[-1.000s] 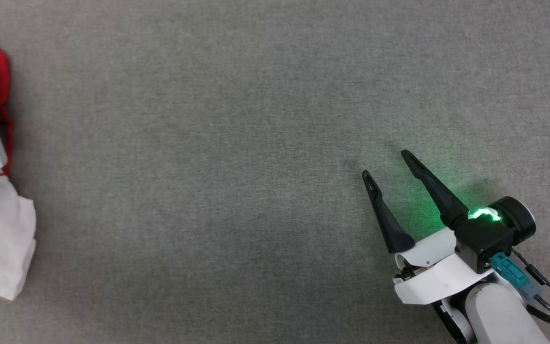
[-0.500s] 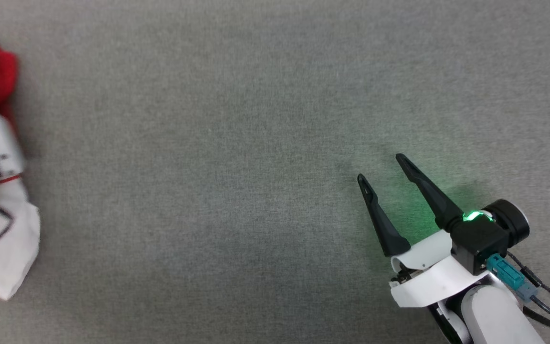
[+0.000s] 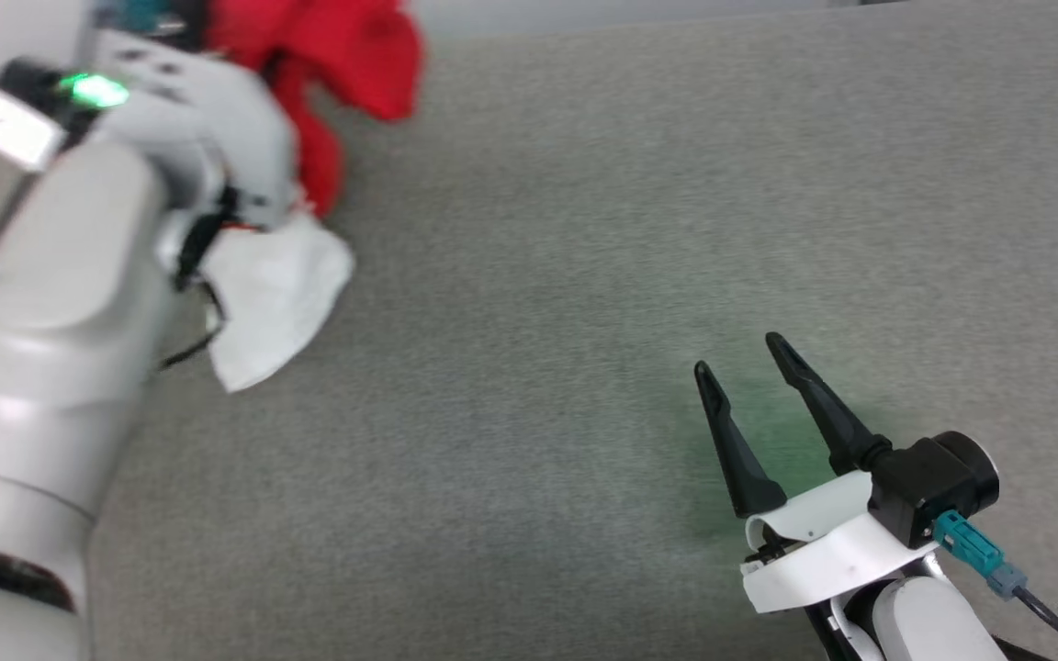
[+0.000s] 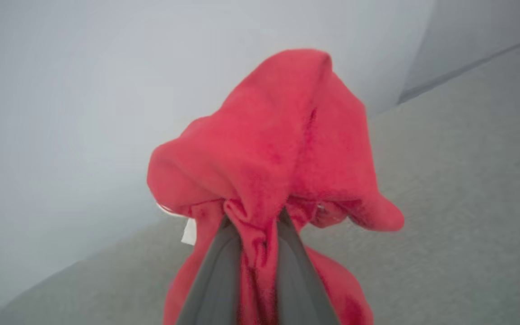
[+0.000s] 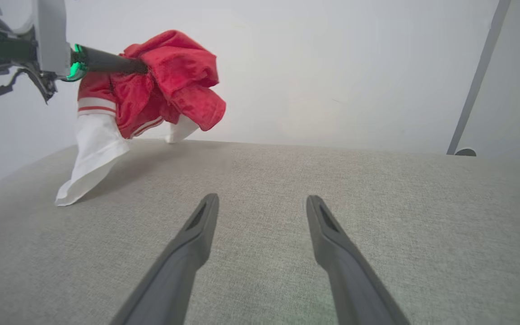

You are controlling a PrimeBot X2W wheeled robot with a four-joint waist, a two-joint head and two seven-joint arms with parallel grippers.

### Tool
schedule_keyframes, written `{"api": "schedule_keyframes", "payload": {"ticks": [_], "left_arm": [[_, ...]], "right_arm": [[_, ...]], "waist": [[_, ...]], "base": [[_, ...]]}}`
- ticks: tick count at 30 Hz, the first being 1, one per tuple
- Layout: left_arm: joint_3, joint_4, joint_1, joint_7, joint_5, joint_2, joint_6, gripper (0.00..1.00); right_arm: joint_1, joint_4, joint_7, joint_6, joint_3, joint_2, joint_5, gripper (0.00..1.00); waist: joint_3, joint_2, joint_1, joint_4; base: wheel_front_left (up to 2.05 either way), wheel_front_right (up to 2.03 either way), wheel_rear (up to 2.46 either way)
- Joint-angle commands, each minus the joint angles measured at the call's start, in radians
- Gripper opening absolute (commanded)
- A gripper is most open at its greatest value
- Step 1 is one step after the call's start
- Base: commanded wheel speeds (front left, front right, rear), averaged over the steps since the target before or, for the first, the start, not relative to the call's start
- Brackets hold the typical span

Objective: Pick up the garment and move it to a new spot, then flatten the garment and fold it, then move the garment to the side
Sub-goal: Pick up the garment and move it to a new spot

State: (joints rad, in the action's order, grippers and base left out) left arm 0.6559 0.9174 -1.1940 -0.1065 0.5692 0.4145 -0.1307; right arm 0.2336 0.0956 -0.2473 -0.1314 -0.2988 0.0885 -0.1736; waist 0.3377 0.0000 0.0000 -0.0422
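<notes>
Garment (image 4: 282, 135) in left end effector (image 4: 254, 219), view now leftward

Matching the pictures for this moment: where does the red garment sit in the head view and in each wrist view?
Head view: the garment is at the upper left, white sleeve end lowest.
Left wrist view: centre, bunched between the fingers of the left gripper.
Right wrist view: upper left, hanging, white sleeve end reaching down to the grey cloth surface.
Shared landmark: that grey cloth surface.

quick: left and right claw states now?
Left claw: shut on the garment.
Right claw: open, empty.
</notes>
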Motion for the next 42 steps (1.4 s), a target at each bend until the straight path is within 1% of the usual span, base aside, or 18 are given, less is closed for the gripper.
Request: {"api": "schedule_keyframes", "payload": {"ticks": [1, 7, 8, 13, 15, 17, 19, 22, 27, 31, 32, 33, 34, 37, 42], "left_arm": [[0.07, -0.063, -0.026, 0.009, 0.015, -0.014, 0.001, 0.0], [0.321, -0.2, -0.067, 0.028, 0.028, -0.05, 0.001, 0.0], [0.321, -0.2, -0.067, 0.028, 0.028, -0.05, 0.001, 0.0], [0.553, -0.282, -0.082, 0.037, 0.087, -0.073, 0.001, 0.0], [0.6, -0.317, -0.083, 0.04, 0.109, -0.071, 0.002, 0.0], [0.621, -0.351, -0.068, 0.017, 0.116, -0.059, 0.002, 0.0], [0.626, -0.382, -0.032, -0.015, 0.084, -0.053, 0.002, 0.0], [0.624, -0.406, -0.002, -0.057, 0.066, -0.042, 0.002, 0.0], [0.626, -0.391, 0.05, -0.113, 0.064, -0.024, 0.002, 0.0], [0.627, -0.356, 0.068, -0.131, 0.088, -0.015, 0.002, 0.0], [0.627, -0.35, 0.071, -0.131, 0.092, -0.016, 0.002, 0.35], [0.627, -0.345, 0.074, -0.13, 0.096, -0.018, 0.002, 0.85], [0.628, -0.338, 0.077, -0.131, 0.103, -0.02, 0.002, 1.0], [0.627, -0.331, 0.078, -0.115, 0.116, -0.027, 0.002, 1.0], [0.625, -0.323, 0.046, -0.062, 0.183, -0.035, 0.002, 1.0]], "right_arm": [[-0.012, 0.006, -0.01, 0.001, 0.007, -0.01, -0.007, 1.0], [-0.008, 0.017, -0.017, 0.001, 0.033, -0.027, -0.021, 1.0], [-0.008, 0.017, -0.017, 0.001, 0.033, -0.027, -0.021, 1.0], [0.004, 0.003, -0.018, 0.001, 0.053, -0.036, -0.032, 1.0], [0.007, -0.004, -0.018, 0.001, 0.06, -0.037, -0.038, 1.0], [0.005, -0.01, -0.018, 0.001, 0.063, -0.038, -0.048, 1.0], [0.004, -0.016, -0.019, 0.001, 0.06, -0.039, -0.06, 1.0], [0.002, -0.019, -0.019, 0.001, 0.056, -0.039, -0.077, 1.0], [0.014, -0.021, -0.019, 0.001, 0.045, -0.039, -0.095, 1.0], [0.024, -0.02, -0.019, 0.001, 0.039, -0.039, -0.101, 1.0], [0.022, -0.02, -0.019, 0.001, 0.039, -0.039, -0.101, 1.0], [0.021, -0.019, -0.019, 0.001, 0.039, -0.039, -0.1, 1.0], [0.019, -0.017, -0.019, 0.001, 0.04, -0.039, -0.098, 1.0], [0.007, -0.013, -0.019, 0.001, 0.047, -0.039, -0.091, 1.0], [-0.015, -0.007, -0.019, 0.001, 0.055, -0.039, -0.076, 1.0]], "waist": [[-0.024, 0.0, 0.0, -0.057], [-0.005, 0.0, 0.0, -0.128], [-0.005, 0.0, 0.0, -0.128], [0.02, 0.0, 0.0, -0.18], [0.029, 0.0, 0.0, -0.199], [0.035, 0.0, 0.0, -0.215], [0.04, 0.0, 0.0, -0.225], [0.045, 0.0, 0.0, -0.233], [0.048, 0.0, 0.0, -0.242], [0.046, 0.0, 0.0, -0.246], [0.044, 0.0, 0.0, -0.246], [0.043, 0.0, 0.0, -0.246], [0.04, 0.0, 0.0, -0.246], [0.025, 0.0, 0.0, -0.24], [-0.013, 0.0, 0.0, -0.211]], "base": [[0.0, 0.0, 0.0], [0.0, 0.0, 0.0], [0.0, 0.0, 0.0], [0.0, 0.0, 0.0], [0.0, 0.0, 0.0], [0.0, 0.0, 0.0], [0.0, 0.0, 0.0], [0.0, 0.0, 0.0], [0.0, 0.0, 0.0], [0.0, 0.0, 0.0], [0.0, 0.0, 0.0], [0.0, 0.0, 0.0], [0.0, 0.0, 0.0], [0.0, 0.0, 0.0], [0.0, 0.0, 0.0]]}}
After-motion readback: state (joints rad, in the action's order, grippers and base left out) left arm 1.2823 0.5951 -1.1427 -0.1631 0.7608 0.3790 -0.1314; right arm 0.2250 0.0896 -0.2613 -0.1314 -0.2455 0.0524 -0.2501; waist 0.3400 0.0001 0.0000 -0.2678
